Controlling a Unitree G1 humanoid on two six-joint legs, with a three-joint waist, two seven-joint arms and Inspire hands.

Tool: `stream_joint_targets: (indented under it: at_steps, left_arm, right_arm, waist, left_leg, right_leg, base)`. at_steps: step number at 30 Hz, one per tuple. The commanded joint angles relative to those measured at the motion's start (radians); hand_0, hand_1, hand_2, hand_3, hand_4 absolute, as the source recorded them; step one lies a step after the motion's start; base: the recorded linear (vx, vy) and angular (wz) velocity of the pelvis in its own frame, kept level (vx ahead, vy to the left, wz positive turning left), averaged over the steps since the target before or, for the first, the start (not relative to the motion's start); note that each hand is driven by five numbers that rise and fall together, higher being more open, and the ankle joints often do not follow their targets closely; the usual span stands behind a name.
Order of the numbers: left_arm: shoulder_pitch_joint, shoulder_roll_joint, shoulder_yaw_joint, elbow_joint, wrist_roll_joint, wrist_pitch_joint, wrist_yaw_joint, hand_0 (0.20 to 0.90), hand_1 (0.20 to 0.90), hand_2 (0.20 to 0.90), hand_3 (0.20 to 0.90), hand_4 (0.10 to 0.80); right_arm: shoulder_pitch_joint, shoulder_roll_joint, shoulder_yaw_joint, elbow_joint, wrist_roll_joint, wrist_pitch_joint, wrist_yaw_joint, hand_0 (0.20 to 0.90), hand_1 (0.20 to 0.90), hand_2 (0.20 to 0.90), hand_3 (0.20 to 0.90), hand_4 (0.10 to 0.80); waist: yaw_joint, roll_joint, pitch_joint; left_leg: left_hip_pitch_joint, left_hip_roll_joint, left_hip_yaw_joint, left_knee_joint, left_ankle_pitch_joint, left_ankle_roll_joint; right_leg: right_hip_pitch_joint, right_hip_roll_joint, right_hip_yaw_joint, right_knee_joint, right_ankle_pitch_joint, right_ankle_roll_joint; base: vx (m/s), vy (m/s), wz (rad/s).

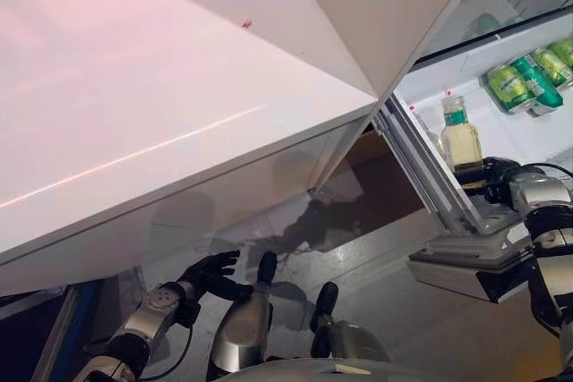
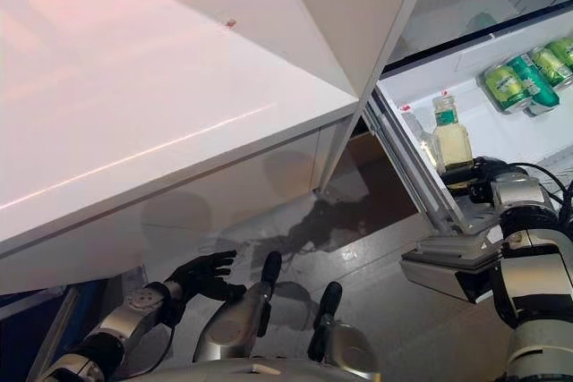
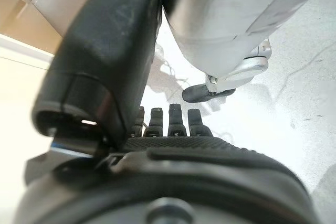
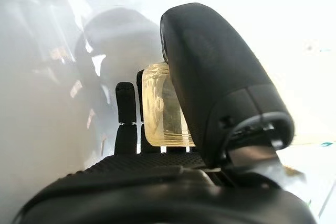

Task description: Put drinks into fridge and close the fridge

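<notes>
one bottle is gripped in the curled right hand, entering the fridge; next it must set it down; left hand hangs open, empty

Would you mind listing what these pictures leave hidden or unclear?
- Bottle: its base, hidden by the right hand in both eye views.
- Green cans: cut off by the eye views' edge, so their count is unclear.
- Left hand: finger bases hidden behind the palm in its wrist view.
</notes>
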Motion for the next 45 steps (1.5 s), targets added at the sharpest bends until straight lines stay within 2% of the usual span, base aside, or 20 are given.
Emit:
stream_joint_targets:
  at_steps: [1, 12, 13, 14, 16, 17, 18, 31, 37, 40, 45]
  left_arm:
    - [0.078, 0.031, -0.030, 0.029, 0.054, -0.023, 0.012, 0.900, 0.900, 0.900, 0.900, 0.800]
    - [0.067, 0.017, -0.043, 0.033, 0.015, -0.051, 0.046, 0.900, 0.900, 0.900, 0.900, 0.800]
    - [0.067, 0.017, -0.041, 0.031, 0.010, -0.050, 0.047, 0.900, 0.900, 0.900, 0.900, 0.800]
    - [0.068, 0.015, -0.040, 0.029, 0.008, -0.049, 0.048, 0.900, 0.900, 0.900, 0.900, 0.800]
    - [0.065, 0.013, -0.042, 0.030, 0.001, -0.047, 0.051, 0.900, 0.900, 0.900, 0.900, 0.800]
    - [0.065, 0.012, -0.044, 0.029, 0.001, -0.046, 0.053, 0.900, 0.900, 0.900, 0.900, 0.800]
    - [0.064, 0.011, -0.045, 0.029, 0.001, -0.046, 0.054, 0.900, 0.900, 0.900, 0.900, 0.800]
    - [0.082, 0.010, -0.019, 0.041, 0.041, -0.032, 0.054, 0.900, 0.900, 0.900, 0.900, 0.800]
    - [0.098, 0.005, 0.030, 0.046, 0.098, 0.009, 0.039, 0.900, 0.900, 0.900, 0.900, 0.800]
    - [0.100, -0.001, 0.038, 0.060, 0.122, 0.019, 0.040, 0.900, 0.900, 0.900, 0.900, 0.800]
    - [0.098, -0.034, 0.042, 0.125, 0.172, 0.025, 0.053, 0.900, 0.900, 0.900, 0.900, 0.800]
  right_arm:
    - [-0.012, -0.124, 0.045, -0.021, -0.044, -0.007, -0.004, 0.300, 0.300, 0.300, 0.200, 0.100]
    - [-0.043, -0.120, 0.122, 0.015, -0.219, -0.013, 0.050, 0.300, 0.300, 0.300, 0.200, 0.100]
    - [-0.044, -0.120, 0.123, 0.007, -0.223, -0.006, 0.050, 0.356, 0.356, 0.356, 0.266, 0.166]
    - [-0.045, -0.120, 0.123, 0.003, -0.232, -0.002, 0.052, 0.495, 0.495, 0.495, 0.428, 0.328]
    - [-0.052, -0.121, 0.130, 0.014, -0.256, -0.012, 0.059, 0.731, 0.731, 0.731, 0.702, 0.602]
    - [-0.055, -0.122, 0.134, 0.017, -0.253, -0.013, 0.055, 0.787, 0.787, 0.787, 0.768, 0.668]
    - [-0.060, -0.124, 0.137, 0.019, -0.250, -0.014, 0.052, 0.900, 0.900, 0.900, 0.900, 0.800]
    - [-0.073, -0.149, 0.133, -0.050, -0.202, -0.050, 0.067, 0.900, 0.900, 0.900, 0.900, 0.800]
    - [-0.029, -0.190, 0.080, -0.279, -0.037, -0.070, 0.052, 0.900, 0.900, 0.900, 0.900, 0.800]
    - [-0.018, -0.207, 0.054, -0.352, 0.026, -0.108, 0.021, 0.900, 0.900, 0.900, 0.900, 0.800]
    - [0.025, -0.245, -0.067, -0.520, 0.175, -0.218, -0.105, 0.900, 0.900, 0.900, 0.900, 0.800]
  waist:
    - [0.001, 0.031, -0.050]
    - [0.006, 0.058, -0.001]
    - [0.006, 0.059, 0.001]
    - [0.006, 0.061, 0.003]
    - [0.007, 0.063, 0.007]
    - [0.008, 0.064, 0.008]
    - [0.009, 0.064, 0.010]
    - [0.006, 0.037, -0.010]
    - [-0.027, -0.009, -0.070]
    - [-0.044, -0.023, -0.098]
    - [-0.100, -0.030, -0.186]
  left_leg:
    - [-0.051, -0.019, 0.074, 0.154, -0.163, 0.040]
    - [-0.098, -0.022, 0.057, 0.185, -0.155, 0.035]
    - [-0.099, -0.023, 0.055, 0.185, -0.153, 0.035]
    - [-0.100, -0.023, 0.054, 0.185, -0.153, 0.034]
    - [-0.104, -0.024, 0.051, 0.185, -0.151, 0.033]
    - [-0.104, -0.025, 0.049, 0.185, -0.151, 0.033]
    - [-0.103, -0.025, 0.047, 0.184, -0.150, 0.033]
    - [-0.046, -0.019, 0.048, 0.131, -0.149, 0.029]
    - [0.008, -0.011, 0.085, 0.116, -0.173, 0.030]
    - [0.023, -0.008, 0.097, 0.114, -0.180, 0.032]
    - [0.076, 0.000, 0.135, 0.080, -0.194, 0.034]
  right_leg:
    - [-0.116, 0.009, 0.023, 0.194, -0.068, 0.005]
    - [-0.167, -0.005, 0.014, 0.237, -0.074, -0.008]
    - [-0.170, -0.006, 0.013, 0.239, -0.075, -0.010]
    - [-0.172, -0.007, 0.012, 0.243, -0.077, -0.011]
    - [-0.177, -0.008, 0.010, 0.248, -0.079, -0.013]
    - [-0.177, -0.008, 0.009, 0.248, -0.079, -0.013]
    - [-0.177, -0.008, 0.008, 0.250, -0.080, -0.015]
    - [-0.142, 0.000, 0.006, 0.232, -0.085, -0.013]
    - [-0.100, 0.006, 0.021, 0.204, -0.082, -0.003]
    - [-0.091, 0.007, 0.032, 0.199, -0.080, 0.001]
    - [-0.073, 0.013, 0.075, 0.199, -0.088, 0.017]
  base:
    - [-0.034, 0.013, 0.04]
    - [-0.023, 0.021, 0.03]
    - [-0.005, 0.041, 0.01]
    - [-0.003, 0.035, 0.02]
    - [0.000, 0.033, 0.04]
    - [0.007, 0.022, 0.05]
    - [0.010, 0.018, 0.04]
    - [0.011, 0.011, 0.02]
    - [0.005, 0.023, -0.05]
    - [0.004, 0.022, -0.23]
    - [-0.001, 0.070, -0.30]
